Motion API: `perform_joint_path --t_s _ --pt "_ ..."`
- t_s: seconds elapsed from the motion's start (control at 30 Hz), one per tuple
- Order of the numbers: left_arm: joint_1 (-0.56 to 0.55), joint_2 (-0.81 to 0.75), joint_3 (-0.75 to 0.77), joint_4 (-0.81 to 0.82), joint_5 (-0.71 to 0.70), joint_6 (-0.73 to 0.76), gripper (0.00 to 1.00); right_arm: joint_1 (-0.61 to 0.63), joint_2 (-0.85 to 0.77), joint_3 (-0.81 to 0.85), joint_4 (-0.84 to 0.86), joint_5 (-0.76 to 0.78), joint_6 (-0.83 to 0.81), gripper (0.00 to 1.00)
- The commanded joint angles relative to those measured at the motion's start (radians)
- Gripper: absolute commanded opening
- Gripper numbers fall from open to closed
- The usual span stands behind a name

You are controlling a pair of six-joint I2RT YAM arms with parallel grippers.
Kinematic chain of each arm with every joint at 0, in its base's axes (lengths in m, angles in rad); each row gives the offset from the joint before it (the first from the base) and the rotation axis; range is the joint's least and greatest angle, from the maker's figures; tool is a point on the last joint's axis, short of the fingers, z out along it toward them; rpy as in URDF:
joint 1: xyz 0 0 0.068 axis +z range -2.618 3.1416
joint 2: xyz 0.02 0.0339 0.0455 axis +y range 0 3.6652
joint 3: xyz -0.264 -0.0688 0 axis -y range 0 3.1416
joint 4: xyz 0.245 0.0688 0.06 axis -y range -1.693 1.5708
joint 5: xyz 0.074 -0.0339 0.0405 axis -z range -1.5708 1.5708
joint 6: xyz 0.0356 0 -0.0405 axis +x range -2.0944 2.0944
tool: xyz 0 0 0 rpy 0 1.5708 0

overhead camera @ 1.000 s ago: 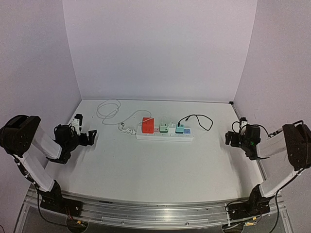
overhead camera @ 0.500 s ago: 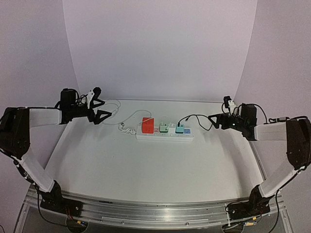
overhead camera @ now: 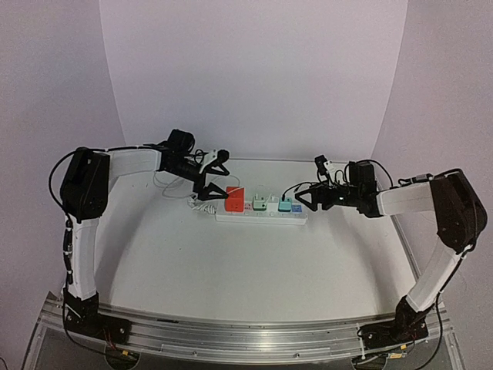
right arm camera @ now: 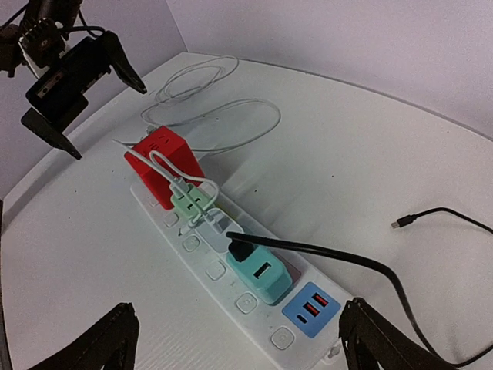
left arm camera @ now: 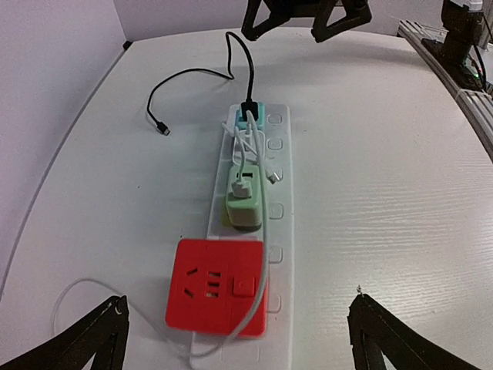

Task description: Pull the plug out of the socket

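Lying across the middle of the matte white table [overhead camera: 231, 270], beyond the near rail [overhead camera: 231, 339], the socket [overhead camera: 262, 216] carries a red adapter [overhead camera: 234, 199], a pale green plug [overhead camera: 260, 203] and a teal plug [overhead camera: 285, 205]; the left gripper [overhead camera: 213, 173] hangs spread wide and empty above the red end, and the right gripper [overhead camera: 302, 197] is likewise spread and empty just beside the teal end. Best practice, I judge: pin the strip body with one arm and draw the chosen plug straight up along its pins (a slanted pull would likely drag the strip and snag the white cord [overhead camera: 173, 173] or black cable [overhead camera: 316, 187]). Behind the strip stand plain pale lilac walls [overhead camera: 254, 77].
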Motion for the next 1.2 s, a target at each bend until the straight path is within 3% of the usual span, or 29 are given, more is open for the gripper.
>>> perform_joint_path --t_s 0.0,0.13,0.5,1.17 --pt "-0.019 0.123 0.19 -0.065 -0.03 0.016 1.0 0.024 0.018 0.028 -0.003 -0.031 0.022 0.89" --pt "-0.032 0.205 0.333 -0.17 0.004 0.069 1.0 0.036 0.017 0.007 0.0 -0.02 0.028 0.89" --pt "-0.059 0.255 0.371 -0.295 -0.045 0.188 0.98 0.069 0.024 -0.008 0.017 0.001 0.037 0.89" --pt "-0.07 0.273 0.321 -0.211 -0.12 0.194 0.74 0.11 0.027 0.057 0.02 0.015 0.069 0.88"
